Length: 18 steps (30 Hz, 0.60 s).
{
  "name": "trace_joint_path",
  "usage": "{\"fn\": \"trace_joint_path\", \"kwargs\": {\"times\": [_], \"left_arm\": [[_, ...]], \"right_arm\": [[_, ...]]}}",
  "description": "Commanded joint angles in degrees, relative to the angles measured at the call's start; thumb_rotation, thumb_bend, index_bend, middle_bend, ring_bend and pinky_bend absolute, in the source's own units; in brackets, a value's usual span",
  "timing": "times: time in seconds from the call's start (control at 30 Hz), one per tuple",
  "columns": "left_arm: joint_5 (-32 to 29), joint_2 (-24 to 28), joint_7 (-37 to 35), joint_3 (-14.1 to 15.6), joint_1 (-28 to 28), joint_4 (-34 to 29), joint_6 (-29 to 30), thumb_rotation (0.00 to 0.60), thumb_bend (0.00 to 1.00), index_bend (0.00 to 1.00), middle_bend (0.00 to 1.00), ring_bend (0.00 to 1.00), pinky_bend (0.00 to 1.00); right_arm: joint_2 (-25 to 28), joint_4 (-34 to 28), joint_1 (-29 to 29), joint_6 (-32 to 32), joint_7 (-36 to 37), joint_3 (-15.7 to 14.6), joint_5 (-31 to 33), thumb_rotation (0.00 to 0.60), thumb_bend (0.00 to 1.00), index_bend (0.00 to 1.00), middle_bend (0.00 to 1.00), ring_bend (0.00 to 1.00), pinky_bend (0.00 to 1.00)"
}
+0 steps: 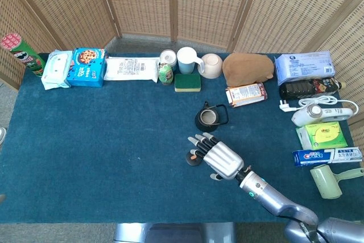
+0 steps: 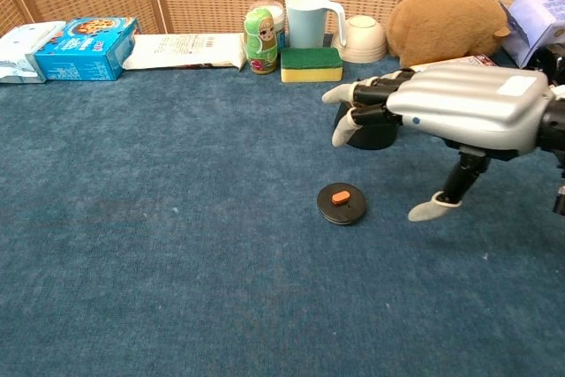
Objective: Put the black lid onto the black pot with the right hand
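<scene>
The black lid (image 2: 342, 203) with an orange knob lies flat on the blue cloth, also seen in the head view as the lid (image 1: 193, 157) partly under my fingers. My right hand (image 2: 446, 112) (image 1: 219, 158) hovers above and just right of it, fingers spread, holding nothing. The black pot (image 1: 207, 118) stands upright behind the lid with its handle tipped to the right; in the chest view the pot (image 2: 375, 136) is mostly hidden behind my hand. My left hand is not visible.
Along the back edge stand a blue box (image 2: 86, 45), a green doll (image 2: 260, 40), a sponge (image 2: 310, 64), a pale jug (image 2: 308, 18), a bowl (image 2: 364, 37) and a brown plush (image 2: 446, 24). Toothpaste (image 1: 327, 155), a lint roller (image 1: 335, 179) and other packs crowd the right side.
</scene>
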Motion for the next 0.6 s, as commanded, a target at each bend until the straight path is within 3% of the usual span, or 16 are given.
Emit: {"fn": "trace_joint_path", "kwargs": {"times": [0.03, 0.23, 0.6], "left_arm": [[-0.10, 0.09, -0.22, -0.03, -0.04, 0.04, -0.09, 0.600, 0.13, 0.00, 0.00, 0.00, 0.06], [-0.41, 0.30, -1.13, -0.14, -0.15, 0.17, -0.31, 0.600, 0.13, 0.00, 0.00, 0.00, 0.06], [0.14, 0.18, -1.15, 0.02, 0.18, 0.41, 0.27, 0.600, 0.13, 0.00, 0.00, 0.00, 0.06]], "right_arm": [[-1.64, 1.56, 1.60, -2.03, -1.50, 0.85, 3.28, 0.541, 0.19, 0.22, 0.00, 0.07, 0.00], [-4.82, 4.95, 4.26, -3.52, -5.09, 2.26, 7.27, 0.543, 0.21, 0.24, 0.00, 0.07, 0.01], [-7.43, 7.61, 7.40, -5.39, -11.88, 1.65, 12.65, 0.543, 0.21, 0.24, 0.00, 0.07, 0.03]]}}
